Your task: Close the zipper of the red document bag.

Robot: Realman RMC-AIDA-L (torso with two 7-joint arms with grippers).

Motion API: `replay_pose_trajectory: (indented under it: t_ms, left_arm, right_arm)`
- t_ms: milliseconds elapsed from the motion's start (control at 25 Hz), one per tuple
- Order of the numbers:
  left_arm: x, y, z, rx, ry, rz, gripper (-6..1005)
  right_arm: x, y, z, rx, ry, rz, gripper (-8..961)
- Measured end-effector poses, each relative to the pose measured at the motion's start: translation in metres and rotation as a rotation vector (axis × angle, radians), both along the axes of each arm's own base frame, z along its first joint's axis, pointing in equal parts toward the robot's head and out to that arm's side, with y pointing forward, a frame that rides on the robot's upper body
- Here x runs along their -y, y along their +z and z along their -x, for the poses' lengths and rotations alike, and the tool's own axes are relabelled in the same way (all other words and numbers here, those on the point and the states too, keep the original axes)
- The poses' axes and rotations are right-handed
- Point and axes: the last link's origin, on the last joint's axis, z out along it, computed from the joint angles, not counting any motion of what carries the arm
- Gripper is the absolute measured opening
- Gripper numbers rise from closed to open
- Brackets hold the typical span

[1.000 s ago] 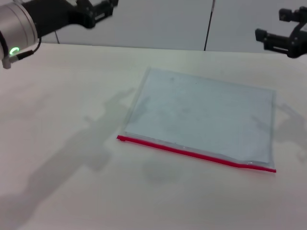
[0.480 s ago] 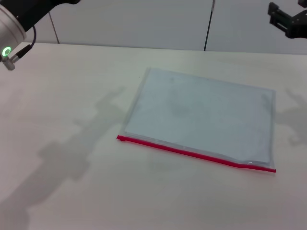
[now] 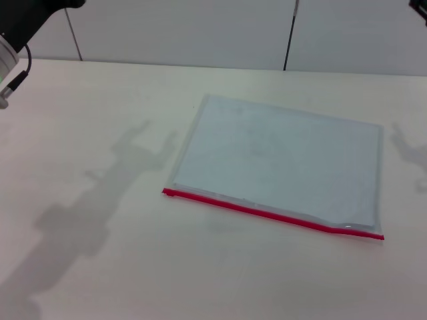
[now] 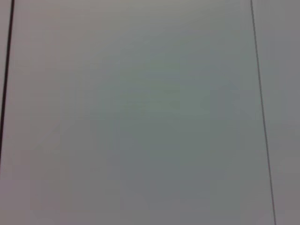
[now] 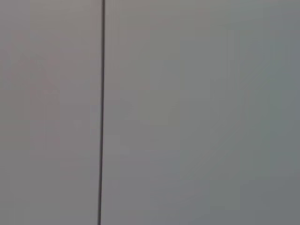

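One red document bag (image 3: 280,163) lies flat, its zipper (image 3: 270,213) edge running left-right nearest the robot; jaws unseen.

Your robot's left arm (image 3: 20,20) shows only as a matte black rounded segment at the head view's upper left corner, ending in a brushed silver collar. A thin black cable loops out beside that collar. Of your right arm (image 3: 421,3), only a tiny black sliver shows.
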Motion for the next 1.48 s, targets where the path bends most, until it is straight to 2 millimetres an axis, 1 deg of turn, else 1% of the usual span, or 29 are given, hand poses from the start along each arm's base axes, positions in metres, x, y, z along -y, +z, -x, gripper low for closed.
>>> replay_pose_trajectory:
  t_ms: [200,400,640,920,1160,1280,1480]
  left_arm:
    - [-0.001,-0.003,-0.004,-0.004,-0.011,0.006,589]
    - [-0.001,-0.003,-0.005,-0.005,-0.016,0.010,589]
    - [-0.002,-0.003,-0.005,-0.002,-0.014,0.010,589]
    - [-0.003,-0.001,-0.005,0.001,-0.016,0.009,589]
    - [-0.005,0.000,0.000,0.008,0.021,0.010,589]
    - [-0.007,0.000,0.001,0.009,0.040,0.013,589]
    - [-0.010,-0.001,-0.001,0.003,0.046,0.015,589]
  right_arm:
    - [-0.001,-0.003,0.016,0.056,-0.008,-0.106,743]
    - [-0.003,-0.009,0.015,0.007,-0.038,-0.128,742]
    - [0.001,-0.013,0.018,-0.042,-0.007,-0.131,741]
    - [0.005,-0.018,0.009,-0.116,-0.007,-0.165,740]
    - [0.013,-0.011,-0.006,-0.219,-0.054,-0.170,740]
    - [0.014,-0.009,-0.008,-0.224,-0.061,-0.162,740]
    - [0.012,-0.008,-0.015,-0.215,-0.080,-0.157,740]
